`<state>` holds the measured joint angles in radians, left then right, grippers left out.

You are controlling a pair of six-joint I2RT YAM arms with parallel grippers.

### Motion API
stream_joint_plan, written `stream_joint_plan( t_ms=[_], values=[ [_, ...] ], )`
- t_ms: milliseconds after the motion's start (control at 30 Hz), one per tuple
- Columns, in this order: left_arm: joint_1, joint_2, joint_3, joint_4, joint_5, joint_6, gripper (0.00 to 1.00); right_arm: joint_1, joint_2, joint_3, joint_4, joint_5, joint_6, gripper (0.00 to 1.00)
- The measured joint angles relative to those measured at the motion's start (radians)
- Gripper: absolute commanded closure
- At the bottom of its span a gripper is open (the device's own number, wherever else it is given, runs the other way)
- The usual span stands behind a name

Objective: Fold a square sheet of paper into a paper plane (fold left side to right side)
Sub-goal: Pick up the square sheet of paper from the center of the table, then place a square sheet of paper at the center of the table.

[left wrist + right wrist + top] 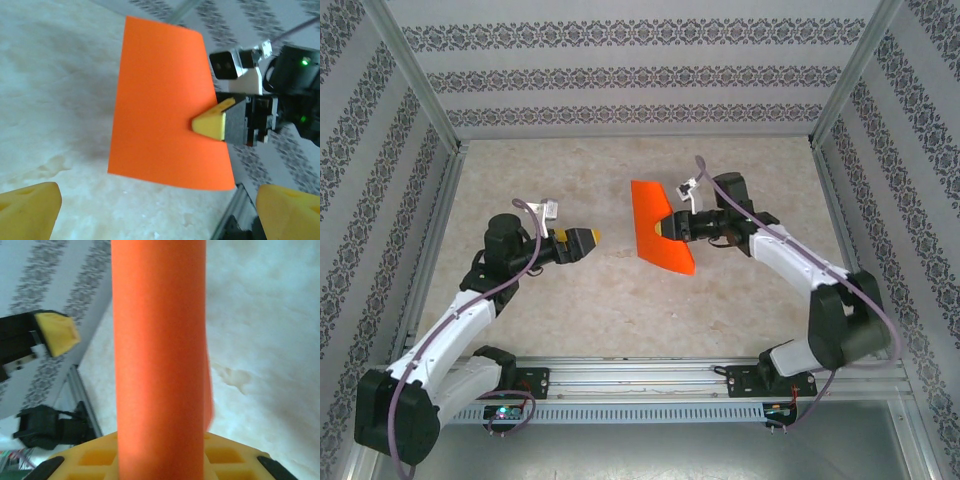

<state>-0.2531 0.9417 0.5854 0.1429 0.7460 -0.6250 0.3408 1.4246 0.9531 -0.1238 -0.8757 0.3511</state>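
The square sheet of paper (655, 222) is bright orange-red and hangs in the air above the middle of the table, gently curved. My right gripper (667, 229) is shut on the sheet's right edge and holds it up. In the left wrist view the paper (162, 105) faces the camera, with a yellow fingertip (212, 122) of the right gripper pressed on it. The right wrist view has the paper (160, 350) running up from between my yellow pads (95, 457). My left gripper (590, 238) stands open to the left of the sheet, apart from it, its fingers (27, 210) spread wide with nothing between them.
The beige mottled tabletop (570, 290) lies under both arms. Patterned walls (640, 70) with metal posts close in the back and both sides. A metal rail (650, 375) carrying the arm bases runs along the near edge.
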Motion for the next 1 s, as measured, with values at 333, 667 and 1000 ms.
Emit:
stream_joint_plan(
  t_ms=[333,667,1000],
  values=[
    [0.000,0.050,0.098,0.089,0.212,0.023,0.00,0.002,-0.200,0.001,0.022,-0.198,0.002,0.73],
    [-0.041,0.167,0.177,0.192,0.316,0.023,0.00,0.117,-0.227,0.050,0.041,-0.245,0.038,0.73],
    [-0.061,0.194,0.193,0.263,0.368,-0.003,0.82,0.132,-0.158,0.076,0.039,-0.185,0.036,0.70]
  ],
)
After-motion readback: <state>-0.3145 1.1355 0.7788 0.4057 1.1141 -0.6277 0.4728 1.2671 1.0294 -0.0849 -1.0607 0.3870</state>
